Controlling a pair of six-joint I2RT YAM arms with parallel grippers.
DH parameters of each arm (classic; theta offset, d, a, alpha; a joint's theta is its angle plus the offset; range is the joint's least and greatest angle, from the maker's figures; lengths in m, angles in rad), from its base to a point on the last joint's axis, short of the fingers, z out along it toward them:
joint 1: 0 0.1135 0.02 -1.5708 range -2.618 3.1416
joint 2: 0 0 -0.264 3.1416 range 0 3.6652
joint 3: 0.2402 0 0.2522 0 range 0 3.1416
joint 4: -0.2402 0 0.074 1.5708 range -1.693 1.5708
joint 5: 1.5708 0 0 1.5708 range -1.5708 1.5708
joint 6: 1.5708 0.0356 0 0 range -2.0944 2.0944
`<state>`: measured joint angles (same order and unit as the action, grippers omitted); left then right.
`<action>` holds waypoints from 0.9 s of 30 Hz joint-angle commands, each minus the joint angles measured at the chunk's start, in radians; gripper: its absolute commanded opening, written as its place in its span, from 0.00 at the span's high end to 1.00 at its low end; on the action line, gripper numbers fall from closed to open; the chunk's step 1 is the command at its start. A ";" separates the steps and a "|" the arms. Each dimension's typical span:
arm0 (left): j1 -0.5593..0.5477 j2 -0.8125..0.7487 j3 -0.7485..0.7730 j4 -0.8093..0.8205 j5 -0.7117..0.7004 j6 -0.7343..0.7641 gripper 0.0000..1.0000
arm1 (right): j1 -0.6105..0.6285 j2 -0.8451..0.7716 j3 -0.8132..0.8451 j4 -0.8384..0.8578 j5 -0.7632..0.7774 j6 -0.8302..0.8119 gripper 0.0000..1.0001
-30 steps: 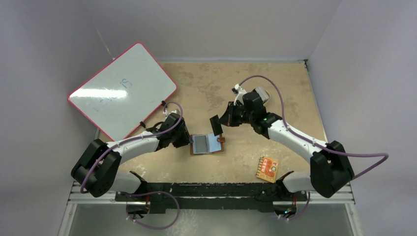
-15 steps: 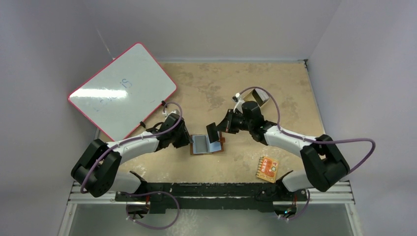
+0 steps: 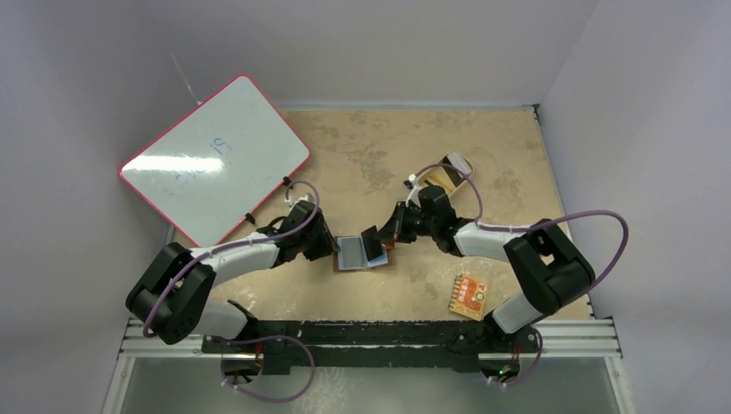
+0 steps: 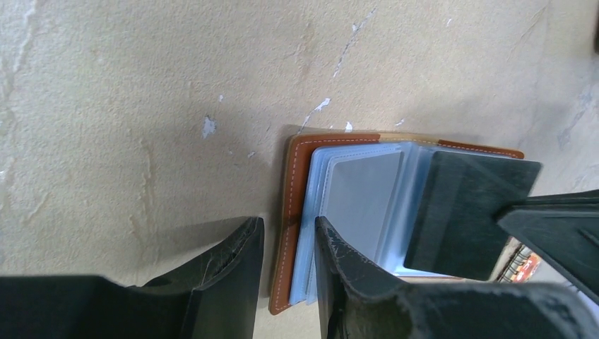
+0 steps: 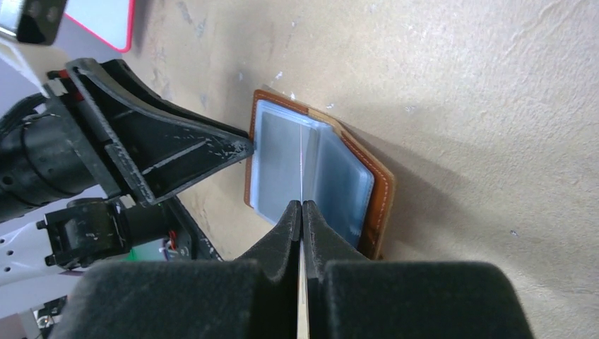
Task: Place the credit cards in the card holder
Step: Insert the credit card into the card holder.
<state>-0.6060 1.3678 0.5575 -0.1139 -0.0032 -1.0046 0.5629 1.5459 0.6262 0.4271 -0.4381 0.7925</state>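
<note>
The left arm (image 3: 233,256) and right arm (image 3: 484,239) each have a white shell behind the claw, then black joints, with a bulky black shoulder block farthest from it. A purple cable (image 3: 603,220) loops back from behind each claw. The left claw (image 4: 288,227) has black wedge fingers (image 4: 226,279), scratched pale near the tips. The right claw (image 5: 301,206) is matte, grainy black.

Left tool (image 4: 288,229) seemingly part-open — right tool (image 5: 301,208) closed.

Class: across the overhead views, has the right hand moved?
Yes: the right hand, gripping a credit card, has come toward the bases, over the open card holder.
</note>
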 commanded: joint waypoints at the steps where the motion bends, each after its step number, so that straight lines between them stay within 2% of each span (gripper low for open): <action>1: 0.004 0.020 -0.020 0.059 0.023 -0.025 0.68 | 0.007 0.017 -0.021 0.070 -0.019 0.003 1.00; 7: 0.004 0.026 -0.024 0.087 0.054 -0.044 0.71 | 0.006 0.044 -0.039 0.074 -0.007 -0.005 1.00; 15: 0.004 0.016 -0.032 0.089 0.060 -0.052 0.92 | 0.006 0.083 -0.063 0.092 -0.011 -0.011 1.00; 19: 0.004 0.014 -0.040 0.099 0.067 -0.056 0.99 | 0.006 0.099 -0.071 0.104 -0.019 -0.013 1.00; 27: 0.005 0.013 -0.045 0.113 0.072 -0.060 1.00 | 0.007 0.104 -0.077 0.105 -0.025 -0.007 1.00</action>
<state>-0.6041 1.3838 0.5251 -0.0444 0.0486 -1.0412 0.5629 1.6382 0.5640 0.5327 -0.4488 0.7929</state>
